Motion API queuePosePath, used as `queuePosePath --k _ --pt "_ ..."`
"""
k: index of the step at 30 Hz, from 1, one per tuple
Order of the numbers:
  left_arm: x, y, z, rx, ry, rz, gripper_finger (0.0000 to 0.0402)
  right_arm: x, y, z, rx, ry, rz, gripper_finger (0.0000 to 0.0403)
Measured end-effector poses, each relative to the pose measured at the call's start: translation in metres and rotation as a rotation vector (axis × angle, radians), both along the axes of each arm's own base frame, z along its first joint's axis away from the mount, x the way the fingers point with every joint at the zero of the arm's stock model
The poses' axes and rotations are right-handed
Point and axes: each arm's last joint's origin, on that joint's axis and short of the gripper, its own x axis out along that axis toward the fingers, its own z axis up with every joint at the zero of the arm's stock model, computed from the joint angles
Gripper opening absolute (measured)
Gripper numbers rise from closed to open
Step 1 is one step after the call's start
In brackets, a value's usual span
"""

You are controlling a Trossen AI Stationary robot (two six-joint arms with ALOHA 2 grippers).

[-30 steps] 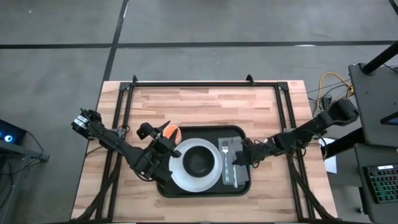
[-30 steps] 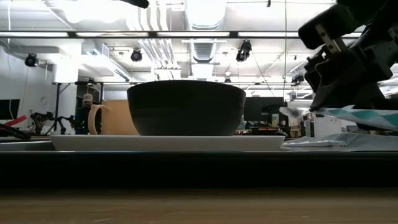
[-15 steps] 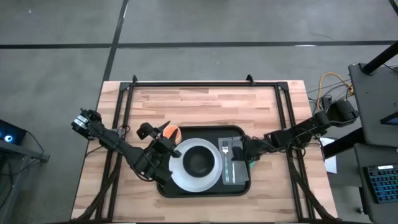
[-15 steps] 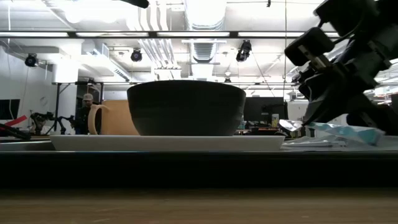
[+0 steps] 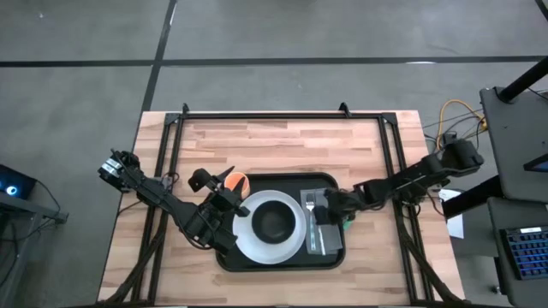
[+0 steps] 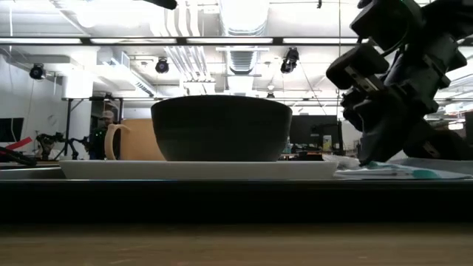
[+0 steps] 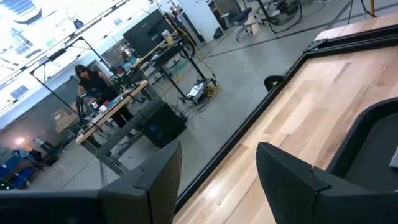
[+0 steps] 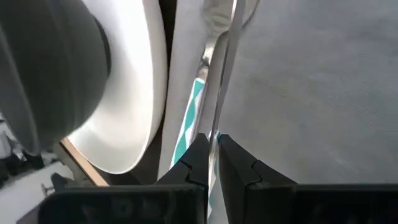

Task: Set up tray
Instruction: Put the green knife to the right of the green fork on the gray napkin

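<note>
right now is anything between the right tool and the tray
Nothing visible. The right tool is already down over the tray, shut on the knife that lies on the napkin beside the white plate.

The white plate [image 5: 270,227] covers much of the tray [image 5: 334,257]; the cutlery's [image 8: 219,74] lower end is hidden between the jaws.
</note>
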Motion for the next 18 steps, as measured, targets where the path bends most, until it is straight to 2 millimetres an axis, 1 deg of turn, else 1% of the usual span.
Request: queuePosePath --k 5,9,18 --pt "0.0 0.0 0.0 0.0 0.001 0.0 0.0187 0.003 0.0 -0.004 0.003 0.023 0.002 0.0018" --pt "0.0 0.0 0.0 0.007 0.015 -0.002 0.0187 0.003 0.0 -0.001 -0.01 0.007 -0.007 0.0032" --pt "0.0 0.0 -0.001 -0.029 0.048 0.002 0.0187 0.001 -0.002 0.006 -0.033 -0.029 -0.015 0.0034"
